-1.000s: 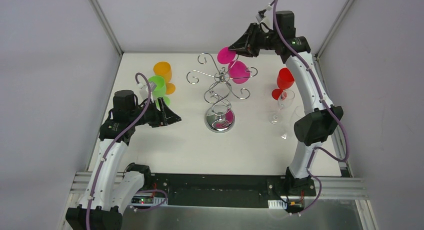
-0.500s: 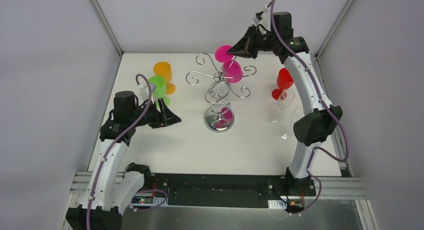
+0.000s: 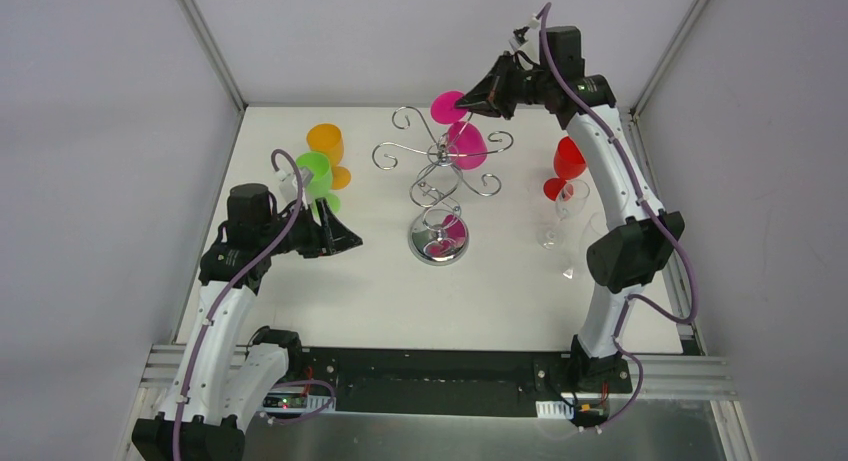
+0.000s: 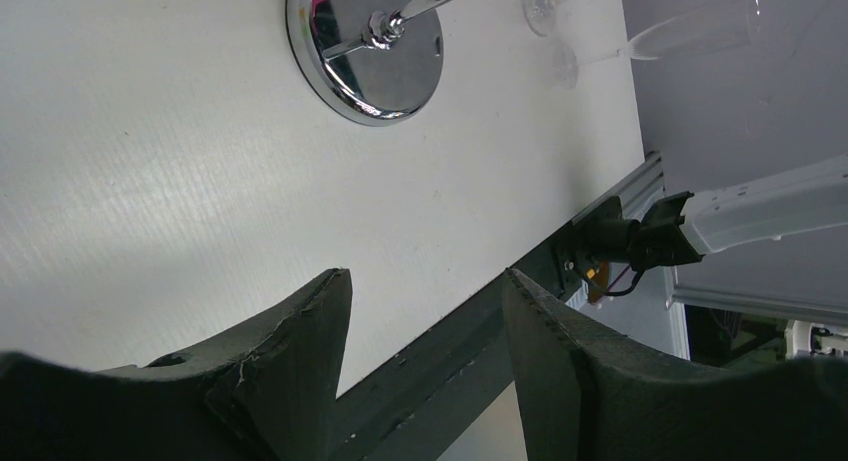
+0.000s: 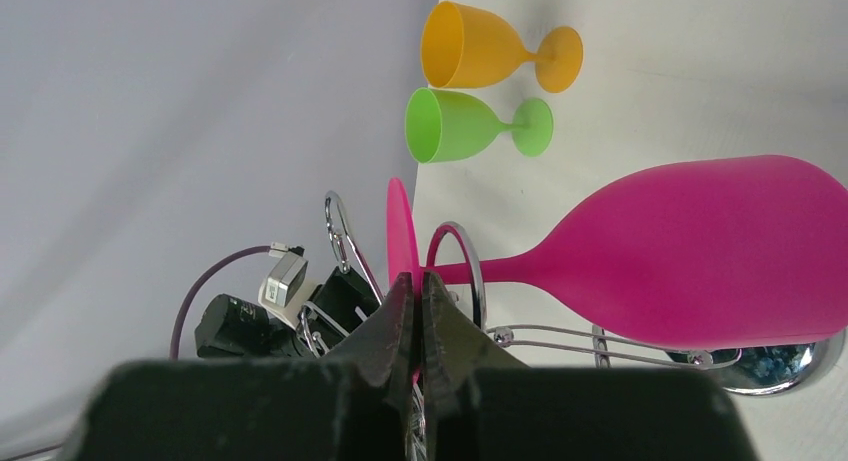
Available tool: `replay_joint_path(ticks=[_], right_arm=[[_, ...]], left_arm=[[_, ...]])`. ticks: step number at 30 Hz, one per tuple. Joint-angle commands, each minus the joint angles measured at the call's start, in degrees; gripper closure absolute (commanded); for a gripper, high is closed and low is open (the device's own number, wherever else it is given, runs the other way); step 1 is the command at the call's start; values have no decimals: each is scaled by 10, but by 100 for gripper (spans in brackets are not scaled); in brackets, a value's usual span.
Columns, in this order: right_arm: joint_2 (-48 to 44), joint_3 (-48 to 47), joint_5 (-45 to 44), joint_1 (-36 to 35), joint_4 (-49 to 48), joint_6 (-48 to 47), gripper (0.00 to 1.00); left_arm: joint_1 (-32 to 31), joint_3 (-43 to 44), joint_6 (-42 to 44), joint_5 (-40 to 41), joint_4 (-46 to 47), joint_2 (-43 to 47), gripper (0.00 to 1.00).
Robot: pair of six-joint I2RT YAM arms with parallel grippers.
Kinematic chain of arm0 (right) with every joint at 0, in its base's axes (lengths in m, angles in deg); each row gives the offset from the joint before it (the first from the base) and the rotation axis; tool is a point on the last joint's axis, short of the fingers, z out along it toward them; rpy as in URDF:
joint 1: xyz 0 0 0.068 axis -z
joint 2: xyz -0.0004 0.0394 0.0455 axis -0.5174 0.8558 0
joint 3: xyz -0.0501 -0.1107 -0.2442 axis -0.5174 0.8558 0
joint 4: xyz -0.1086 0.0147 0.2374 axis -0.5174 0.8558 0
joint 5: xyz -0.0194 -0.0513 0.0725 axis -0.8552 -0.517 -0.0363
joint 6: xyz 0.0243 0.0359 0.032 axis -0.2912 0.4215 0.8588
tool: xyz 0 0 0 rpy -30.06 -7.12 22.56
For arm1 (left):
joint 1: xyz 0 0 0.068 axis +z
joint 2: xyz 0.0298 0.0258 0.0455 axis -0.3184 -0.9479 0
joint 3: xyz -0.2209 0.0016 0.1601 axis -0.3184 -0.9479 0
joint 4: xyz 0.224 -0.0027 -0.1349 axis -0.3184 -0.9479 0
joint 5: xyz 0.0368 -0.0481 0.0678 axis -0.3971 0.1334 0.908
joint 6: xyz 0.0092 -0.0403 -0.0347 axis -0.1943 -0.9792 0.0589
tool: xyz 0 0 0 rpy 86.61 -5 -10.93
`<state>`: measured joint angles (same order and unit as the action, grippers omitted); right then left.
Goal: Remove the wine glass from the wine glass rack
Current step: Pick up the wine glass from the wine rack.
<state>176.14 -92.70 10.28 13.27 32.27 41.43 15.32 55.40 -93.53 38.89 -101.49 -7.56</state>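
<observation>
A magenta wine glass [image 3: 466, 144] hangs upside down on the chrome wine glass rack [image 3: 437, 159], its stem through a wire ring [image 5: 476, 271]. My right gripper [image 3: 463, 103] is high at the back of the rack. In the right wrist view the bowl [image 5: 700, 251] stretches to the right, and the right gripper [image 5: 415, 281] is shut on the thin edge of the glass's foot [image 5: 402, 226]. My left gripper [image 3: 355, 241] hovers well above the table left of the rack's mirrored base [image 3: 438, 241]. In the left wrist view that gripper [image 4: 425, 276] is open and holds nothing.
An orange glass [image 3: 326, 141] and a green glass [image 3: 314, 171] stand at the left rear. A red glass [image 3: 570, 161] and clear glasses [image 3: 565, 206] stand to the right of the rack. Walls enclose the table on three sides.
My right gripper has shut on the magenta glass's foot. Glass and gripper have shifted slightly left. The left arm has not moved.
</observation>
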Motion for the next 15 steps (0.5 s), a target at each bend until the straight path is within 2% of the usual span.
replay_joint_path(ticks=[1,9,15], right_arm=[[-27,11,-21,-1,-36,31,100],[-67,69,-45,12,-107,79,100],[-87,90,-58,20,-124,94,100]], left_arm=[[7,-7,17,-4,14,9,42],[7,-8,18,-2,12,10,42],[7,-8,19,-2,11,10,42]])
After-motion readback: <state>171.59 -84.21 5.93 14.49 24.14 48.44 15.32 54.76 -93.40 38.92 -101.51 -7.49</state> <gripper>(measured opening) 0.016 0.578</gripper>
